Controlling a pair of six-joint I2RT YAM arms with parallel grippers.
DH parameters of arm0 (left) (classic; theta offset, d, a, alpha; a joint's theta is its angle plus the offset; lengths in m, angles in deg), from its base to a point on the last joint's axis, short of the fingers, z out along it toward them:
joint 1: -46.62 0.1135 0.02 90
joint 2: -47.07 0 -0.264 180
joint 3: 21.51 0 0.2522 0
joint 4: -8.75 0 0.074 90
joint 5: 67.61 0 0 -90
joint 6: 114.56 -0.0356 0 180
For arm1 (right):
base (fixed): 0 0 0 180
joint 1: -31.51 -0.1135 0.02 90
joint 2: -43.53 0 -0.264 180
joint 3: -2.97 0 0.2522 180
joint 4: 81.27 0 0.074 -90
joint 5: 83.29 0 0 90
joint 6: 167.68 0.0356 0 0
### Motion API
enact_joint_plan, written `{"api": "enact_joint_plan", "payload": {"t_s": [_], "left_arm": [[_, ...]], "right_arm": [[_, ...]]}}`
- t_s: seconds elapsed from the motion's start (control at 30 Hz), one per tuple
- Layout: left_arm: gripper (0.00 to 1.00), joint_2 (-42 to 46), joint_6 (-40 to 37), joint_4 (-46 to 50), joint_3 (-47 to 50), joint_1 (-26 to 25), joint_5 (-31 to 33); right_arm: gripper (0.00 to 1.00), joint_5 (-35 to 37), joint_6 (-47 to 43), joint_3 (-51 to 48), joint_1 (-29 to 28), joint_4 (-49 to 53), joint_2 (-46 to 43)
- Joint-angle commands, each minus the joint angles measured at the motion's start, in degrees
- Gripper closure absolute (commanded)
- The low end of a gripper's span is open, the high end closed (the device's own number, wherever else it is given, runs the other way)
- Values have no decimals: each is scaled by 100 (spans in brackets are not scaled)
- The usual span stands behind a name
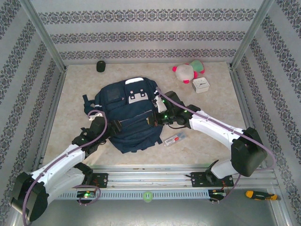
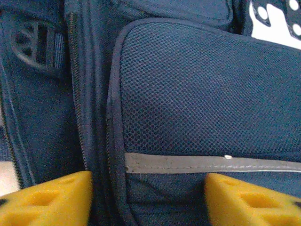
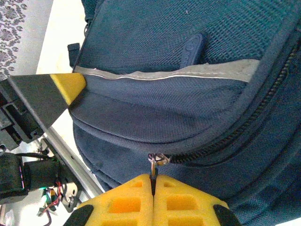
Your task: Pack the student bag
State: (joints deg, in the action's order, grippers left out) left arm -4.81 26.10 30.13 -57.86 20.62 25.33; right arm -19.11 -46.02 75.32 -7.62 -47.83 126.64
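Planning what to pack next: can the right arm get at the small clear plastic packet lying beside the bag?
Probably not yet: the right gripper has its jaws shut on the metal zipper pull of the navy blue fabric backpack. The clear packet lies uncovered beside that arm.

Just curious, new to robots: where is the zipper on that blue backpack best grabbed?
By the metal pull tab, pinched across its flat sides from outside the student bag: it juts clear of the fabric. The right tool grips it so.
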Motion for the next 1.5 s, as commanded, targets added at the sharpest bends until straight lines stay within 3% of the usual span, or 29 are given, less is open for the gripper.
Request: {"api": "enact_joint_plan", "payload": {"t_s": [0.0,0.07,0.17,0.43,0.8,0.87,0.97,1.0,1.1,1.27,1.47], "left_arm": [[50,-287,694,-1333,237,62,-565],[62,-523,848,-1995,277,52,-807],[70,-787,928,-2589,173,-4,-919],[74,-1033,859,-2855,-362,-252,-642],[73,-1040,894,-2641,-360,-386,-248],[69,-942,863,-2368,-379,-370,-38],[59,-714,725,-1787,-478,-248,79],[56,-624,658,-1578,-526,-183,66],[50,-372,419,-1192,-576,33,-65],[46,-56,92,-719,-688,224,-159],[42,181,-432,-252,-856,305,-148]], "right_arm": [[100,122,138,255,-55,204,20],[100,151,261,306,-217,159,51],[100,248,535,362,-503,14,130],[100,437,1148,668,-1194,-619,715],[100,420,1100,2042,-1369,-1090,2091],[91,292,879,2083,-1354,-975,2070],[65,-9,306,1948,-1269,-491,1665],[62,-125,1,1876,-1240,-265,1466],[56,-238,-1036,1703,-1099,646,733],[48,328,-2920,1453,-794,1214,-73],[45,971,-5763,1696,-809,1433,411]]}}
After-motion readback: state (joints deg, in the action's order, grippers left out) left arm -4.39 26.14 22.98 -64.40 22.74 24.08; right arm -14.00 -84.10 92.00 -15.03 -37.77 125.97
